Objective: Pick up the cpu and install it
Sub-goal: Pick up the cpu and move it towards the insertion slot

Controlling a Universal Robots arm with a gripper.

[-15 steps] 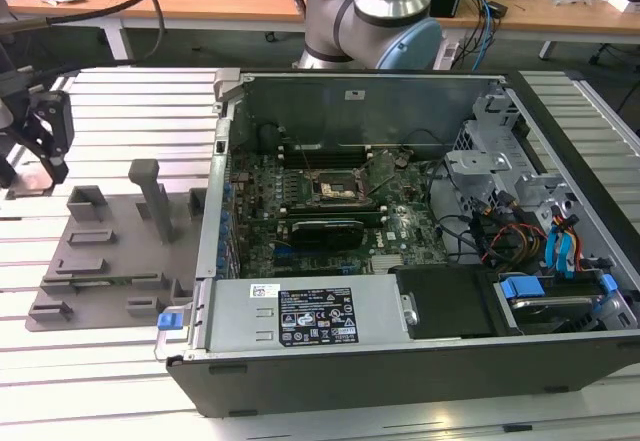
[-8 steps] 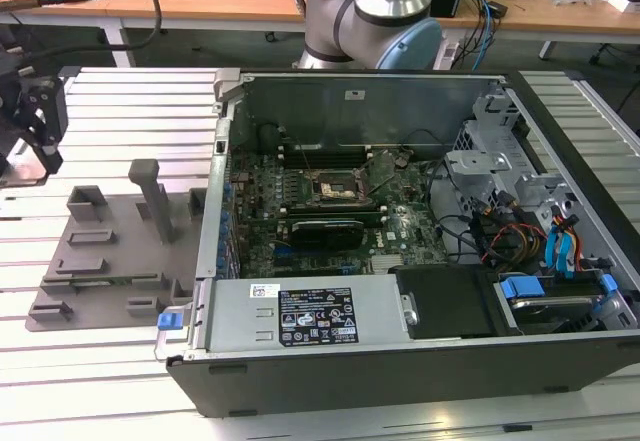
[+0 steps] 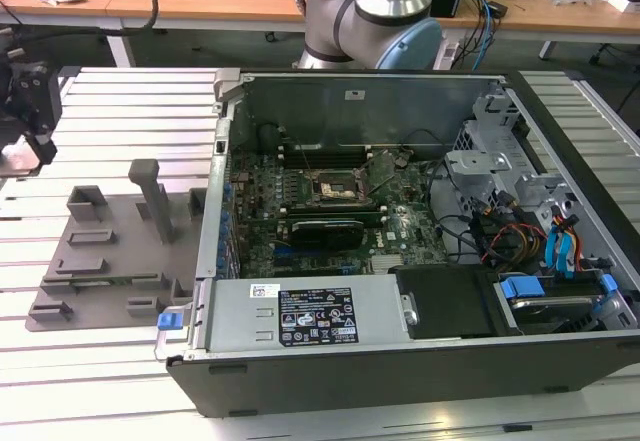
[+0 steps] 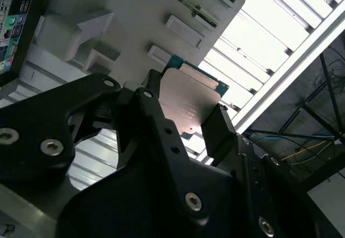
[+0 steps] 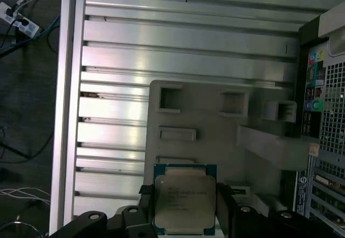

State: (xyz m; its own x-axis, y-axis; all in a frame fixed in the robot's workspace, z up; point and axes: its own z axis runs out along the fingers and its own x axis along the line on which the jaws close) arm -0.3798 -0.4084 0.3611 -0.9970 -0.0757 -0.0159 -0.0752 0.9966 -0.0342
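The end effector [image 5: 185, 208] is clamped on the cpu [image 5: 185, 195] by two opposite edges, leaving its metal top bare. Both hang over the grey tray [image 3: 110, 251] at the exterior view's left, well apart from the computer case [image 3: 400, 386].

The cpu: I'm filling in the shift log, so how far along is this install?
Done: the pick. The cpu sits clamped in the gripper in both wrist views, over the grey fixture tray. In hand: the cpu is held outside the computer case, at the exterior view's left. Left: the install, as the socket frame inside the case is not yet reached.
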